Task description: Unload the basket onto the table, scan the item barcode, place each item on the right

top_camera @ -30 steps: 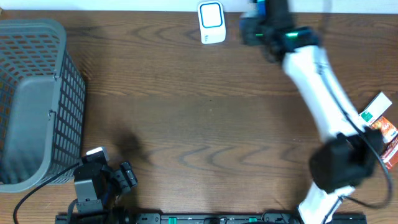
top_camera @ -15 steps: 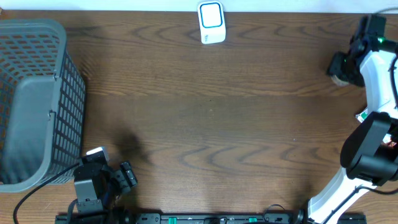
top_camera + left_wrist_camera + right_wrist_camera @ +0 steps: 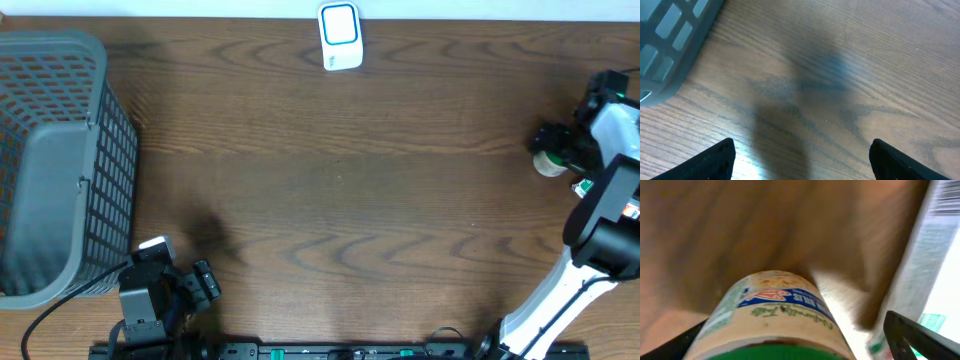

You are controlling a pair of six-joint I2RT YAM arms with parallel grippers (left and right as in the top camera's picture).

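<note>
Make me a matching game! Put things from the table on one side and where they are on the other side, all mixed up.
Things:
1. grey basket
2. white scanner
3. round tub
4. left pincer

Places in the overhead view:
A. top edge, middle
B. bottom, just right of the basket's corner
C. along the left edge
D. far right side

Pairs: 1-C, 2-A, 3-D, 4-B
</note>
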